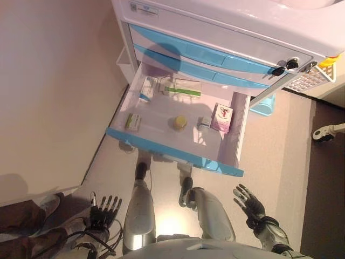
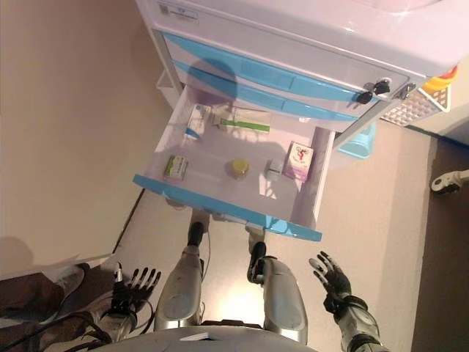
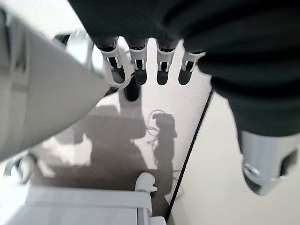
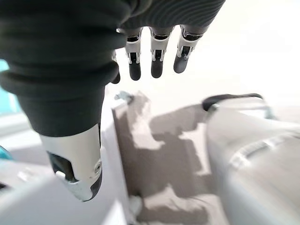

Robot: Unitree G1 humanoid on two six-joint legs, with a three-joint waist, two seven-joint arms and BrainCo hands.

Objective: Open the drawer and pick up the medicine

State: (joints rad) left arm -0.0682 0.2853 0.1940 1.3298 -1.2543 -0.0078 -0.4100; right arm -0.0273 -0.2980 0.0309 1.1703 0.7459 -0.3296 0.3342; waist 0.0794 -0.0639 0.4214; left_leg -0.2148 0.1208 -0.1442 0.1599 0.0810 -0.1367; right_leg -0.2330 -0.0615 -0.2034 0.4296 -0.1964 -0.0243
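Note:
The white drawer [image 1: 240, 127] with a blue front [image 1: 172, 152] stands pulled out of the cabinet. Inside lie a pink-and-white medicine box [image 1: 221, 117], a small yellow round jar [image 1: 180, 122], a small green box [image 1: 133, 121], a green-and-white packet [image 1: 180, 88] and a blue-and-white box [image 1: 147, 88]. My left hand [image 1: 104, 208] hangs low at the lower left, open and empty. My right hand [image 1: 249, 203] hangs low at the lower right, fingers spread, open and empty. Both hands are well below the drawer front.
The cabinet [image 1: 226, 27] has two closed blue drawers [image 1: 205, 54] above the open one, and a key in a lock [image 1: 284, 67]. A beige wall [image 1: 54, 81] is on the left. A white wire basket [image 1: 310, 78] hangs at the cabinet's right side.

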